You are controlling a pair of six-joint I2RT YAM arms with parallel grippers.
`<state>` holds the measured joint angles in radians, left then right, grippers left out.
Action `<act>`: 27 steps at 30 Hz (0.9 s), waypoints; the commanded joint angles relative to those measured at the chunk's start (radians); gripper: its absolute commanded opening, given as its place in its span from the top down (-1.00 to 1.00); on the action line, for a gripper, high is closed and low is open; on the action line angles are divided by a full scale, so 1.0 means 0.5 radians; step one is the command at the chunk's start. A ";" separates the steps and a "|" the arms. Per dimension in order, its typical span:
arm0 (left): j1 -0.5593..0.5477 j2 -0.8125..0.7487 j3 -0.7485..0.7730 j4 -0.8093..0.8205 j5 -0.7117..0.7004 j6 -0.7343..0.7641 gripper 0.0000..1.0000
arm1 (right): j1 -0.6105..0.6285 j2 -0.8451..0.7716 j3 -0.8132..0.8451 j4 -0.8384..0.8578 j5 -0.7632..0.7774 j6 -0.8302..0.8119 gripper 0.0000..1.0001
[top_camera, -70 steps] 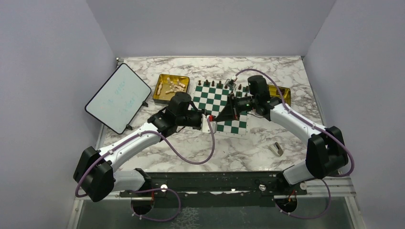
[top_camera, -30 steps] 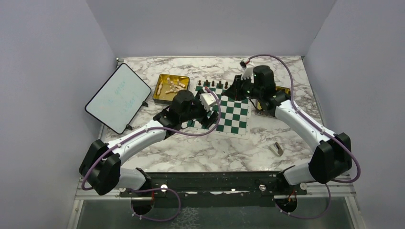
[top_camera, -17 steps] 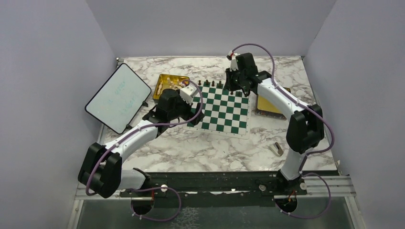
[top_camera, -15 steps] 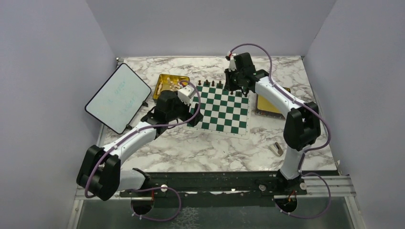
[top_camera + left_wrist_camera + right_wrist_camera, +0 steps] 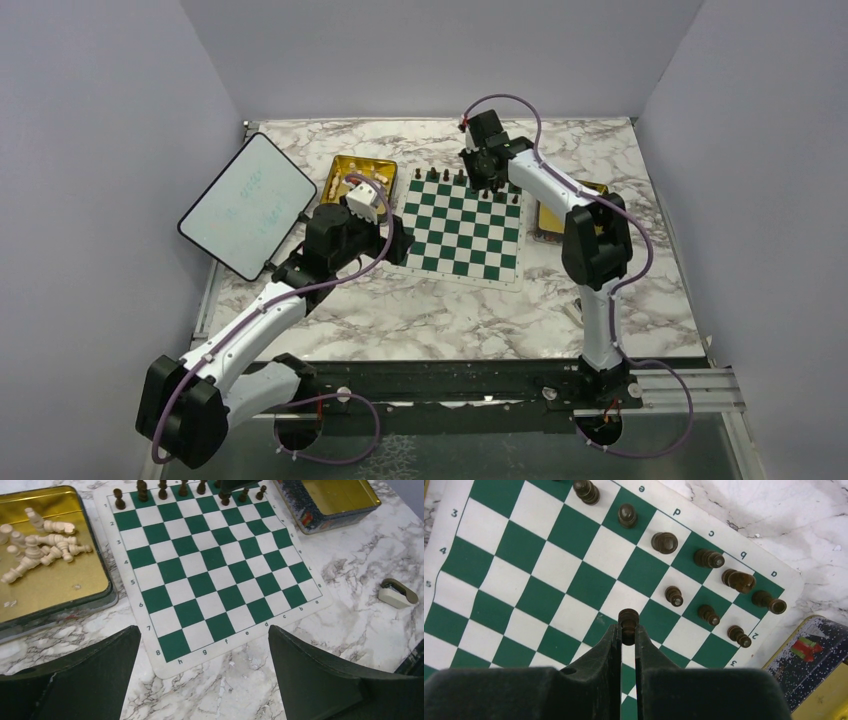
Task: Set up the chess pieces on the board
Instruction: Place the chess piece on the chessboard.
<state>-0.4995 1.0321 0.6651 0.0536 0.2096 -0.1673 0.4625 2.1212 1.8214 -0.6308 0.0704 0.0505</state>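
The left arm is bending forward, left gripper (image 5: 204, 635) gaping wide. The right arm is stretching far ahead, right gripper (image 5: 626, 636) pinching a dark chess piece (image 5: 628, 616).

Place: robot lab cell | Signs: plain lilac walls (image 5: 440, 60); marbled table (image 5: 450, 310); bolted arm-mount rail (image 5: 450, 381)

Board (image 5: 215, 575) with dark pieces (image 5: 142, 488) along its far edge, cream pieces (image 5: 37, 547) in a gold tray (image 5: 75, 585) beside it.

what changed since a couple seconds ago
The right fingers, shut on a dark piece, swung across the board to its far rows. The left fingers, wide open, drew back off the board toward the gold tray of cream pieces. Board, tray and tablet stayed.
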 commanded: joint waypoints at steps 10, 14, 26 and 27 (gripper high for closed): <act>-0.065 -0.132 0.077 -0.211 -0.344 0.070 -0.98 | 0.026 0.241 0.254 -0.053 0.223 0.000 0.73; -0.072 -0.141 0.068 -0.207 -0.348 0.073 -0.98 | 0.026 0.294 0.305 -0.065 0.229 0.004 0.72; -0.087 -0.134 0.042 -0.159 -0.308 0.028 -0.98 | 0.026 0.397 0.344 -0.060 0.263 0.031 0.71; -0.087 -0.131 0.039 -0.156 -0.302 0.028 -0.98 | 0.026 0.401 0.341 -0.055 0.256 0.035 0.71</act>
<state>-0.5388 0.9817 0.6739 -0.0479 0.0593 -0.1459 0.4667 2.2993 1.9648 -0.6464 0.1829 0.0521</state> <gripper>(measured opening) 0.990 0.145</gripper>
